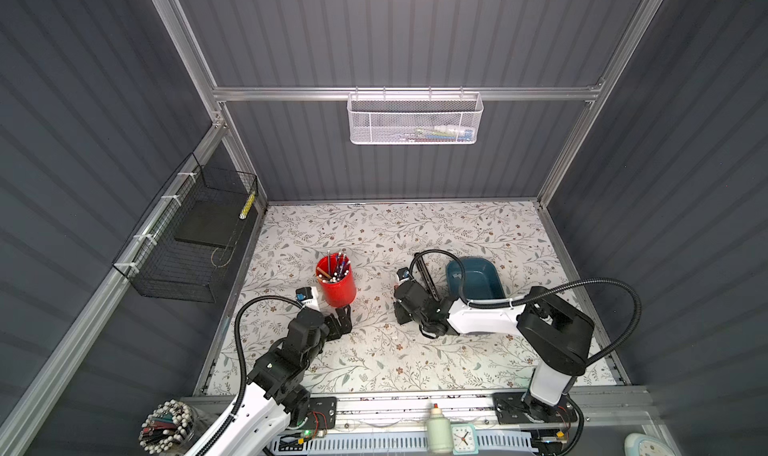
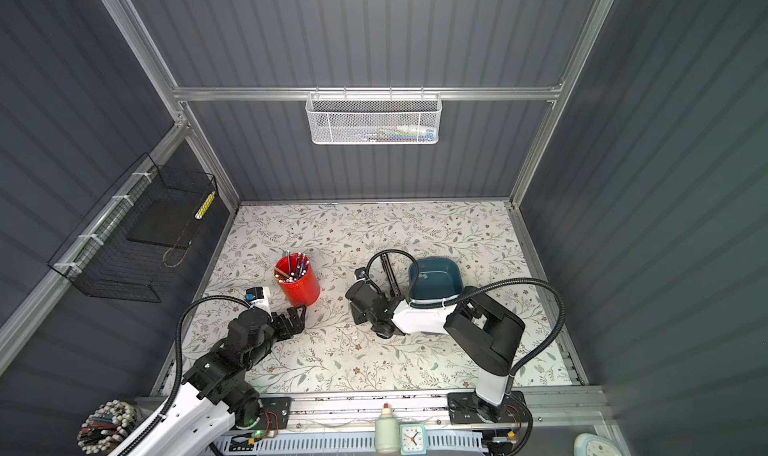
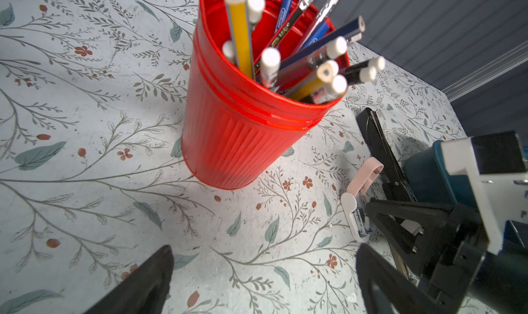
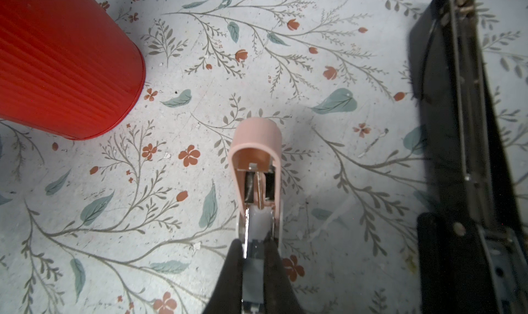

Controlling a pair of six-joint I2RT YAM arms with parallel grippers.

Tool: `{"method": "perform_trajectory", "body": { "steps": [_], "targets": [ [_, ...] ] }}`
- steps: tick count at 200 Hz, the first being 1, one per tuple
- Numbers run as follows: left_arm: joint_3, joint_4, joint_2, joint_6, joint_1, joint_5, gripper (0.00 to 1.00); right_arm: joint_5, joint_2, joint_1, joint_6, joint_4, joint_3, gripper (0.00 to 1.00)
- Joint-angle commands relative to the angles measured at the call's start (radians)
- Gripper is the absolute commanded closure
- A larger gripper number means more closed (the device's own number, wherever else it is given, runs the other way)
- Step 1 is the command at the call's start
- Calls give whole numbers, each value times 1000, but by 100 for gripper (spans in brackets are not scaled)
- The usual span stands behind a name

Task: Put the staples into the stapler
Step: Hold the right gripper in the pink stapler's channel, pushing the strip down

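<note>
— On the floral table point(image 1: 374, 350), largest item first: what is set out, and how far along is the loading?

— The blue tray point(image 1: 497, 279) and the red cup point(image 1: 337, 288) of pencils stand by, not involved. Next in size, the black stapler point(image 4: 463, 144) lies hinged open just beside the tray. I can make out no staples in it, and nothing grips it.

— And the smaller one?

— The pink stapler point(image 4: 255, 144) lies between the cup and the black stapler, lid thrown back and magazine exposed. The opening step is therefore done.

— The pincers?

— The left gripper point(image 3: 265, 249) hovers near the foot of the cup, jaws spread wide and holding nothing. The right gripper point(image 4: 253, 245) is pinched tight on the smallest item, a short grey strip of staples point(image 4: 251, 278), held over the pink stapler's magazine in line with its rails.

— Seated?

— I cannot tell, because the fingers hide the contact. By my reading the work is about midway, with the stapler open and the strip in hand and aligned. It is left to settle the strip home, let go and shut the lid. Whether the black stapler also wants filling, the scene does not say.
</note>
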Motion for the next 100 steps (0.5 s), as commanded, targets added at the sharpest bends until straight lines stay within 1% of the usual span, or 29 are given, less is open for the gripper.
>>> {"method": "perform_trajectory", "body": {
  "steps": [1, 100],
  "targets": [
    [18, -4, -1, 20, -2, -8, 0, 21, 19, 0, -9, -11, 11, 93],
    [18, -4, -1, 20, -2, -7, 0, 24, 34, -1, -9, -8, 13, 93]
  ]
}}
